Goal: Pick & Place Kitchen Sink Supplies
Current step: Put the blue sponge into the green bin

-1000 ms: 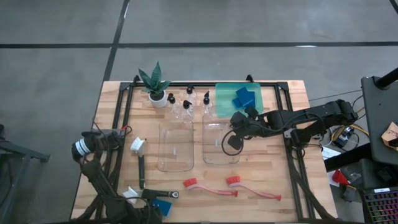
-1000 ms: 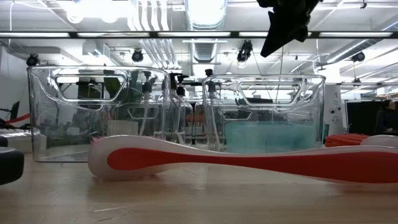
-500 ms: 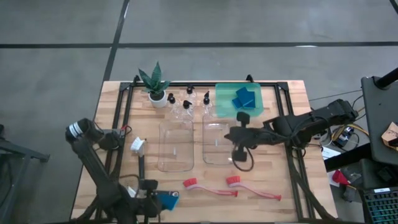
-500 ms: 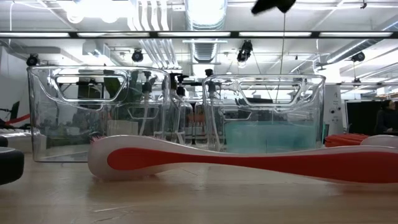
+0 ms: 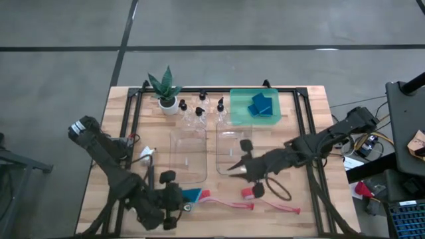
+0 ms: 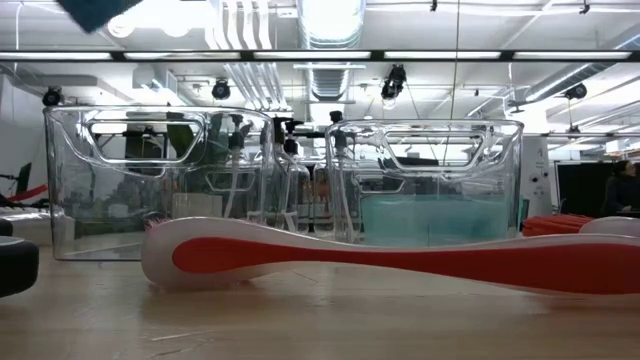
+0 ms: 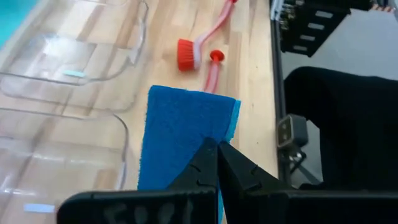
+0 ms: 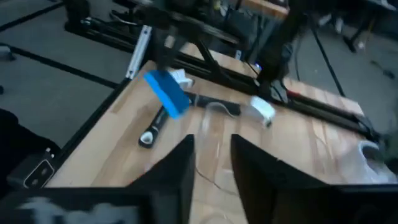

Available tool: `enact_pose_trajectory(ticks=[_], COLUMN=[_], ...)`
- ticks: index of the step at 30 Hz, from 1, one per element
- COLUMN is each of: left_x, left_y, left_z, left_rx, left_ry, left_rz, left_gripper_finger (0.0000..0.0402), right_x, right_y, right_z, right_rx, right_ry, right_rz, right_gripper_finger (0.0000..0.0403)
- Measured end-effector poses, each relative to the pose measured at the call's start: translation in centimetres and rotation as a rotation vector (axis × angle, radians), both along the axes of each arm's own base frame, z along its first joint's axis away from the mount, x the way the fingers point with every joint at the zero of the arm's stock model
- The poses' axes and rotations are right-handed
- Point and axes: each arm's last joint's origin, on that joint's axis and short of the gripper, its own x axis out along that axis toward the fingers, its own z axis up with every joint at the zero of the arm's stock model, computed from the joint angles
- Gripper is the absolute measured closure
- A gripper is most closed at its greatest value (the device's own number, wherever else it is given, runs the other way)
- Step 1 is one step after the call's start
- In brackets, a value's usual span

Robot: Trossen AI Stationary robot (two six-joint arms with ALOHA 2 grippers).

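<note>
My left gripper (image 5: 180, 198) (image 7: 217, 148), over the table's near part just short of the left clear bin (image 5: 188, 156), is shut on a flat blue sponge (image 5: 192, 194) (image 6: 95, 10) (image 8: 166, 93). My right gripper (image 5: 234, 166) (image 8: 211, 155) hangs open above the near end of the right bin (image 5: 229, 143), touching nothing. Two red brushes (image 5: 222, 201) (image 5: 271, 203) lie flat near the near edge. A black-handled, white-headed brush (image 5: 149, 166) lies left of the bins. Small clear bottles (image 5: 199, 109) stand behind the bins. More blue sponges (image 5: 262, 105) lie in the green tray. My left gripper pinches the sponge between its two shut fingers at one edge (image 7: 202, 134), slanting down from the table's left. The rest of the sponge sticks out past the fingertips. It is lifted clear, high above the table in the low view.
A small green plant (image 5: 166, 89) in a white pot stands at the far left of the bottles. A black frame rail (image 5: 133, 133) runs along the table's left side and another (image 5: 309, 166) along its right. Bare wood (image 5: 279, 143) lies right of the bins.
My left gripper has carried the sponge up off the table's near edge and toward the right and far side, nearer the left bin. My right gripper has swung from beside the green tray toward the near edge and left, rising out of the low view.
</note>
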Motion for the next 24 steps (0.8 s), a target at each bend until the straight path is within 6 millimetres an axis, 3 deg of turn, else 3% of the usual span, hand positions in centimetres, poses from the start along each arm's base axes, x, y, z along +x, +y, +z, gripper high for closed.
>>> enact_pose_trajectory(ticks=[5,9,24], left_x=[1.0,1.6,3.3], left_y=[1.5,2.4,3.6], left_z=[0.3,0.4,1.3], left_rx=[0.011,0.021,0.012], left_ry=[0.006,0.013,-0.051], left_rz=[0.009,0.006,-0.053], left_gripper_finger=[0.0402,0.0401,0.0401], right_x=[1.8,2.9,6.2], right_y=[1.0,1.6,3.1], right_z=[-1.9,-2.8,-4.3], right_rx=[-0.073,-0.131,-0.261], right_ry=[0.008,0.009,-0.008], right_rz=[0.032,0.053,0.082], right_gripper_finger=[0.0235,0.0206,0.0191])
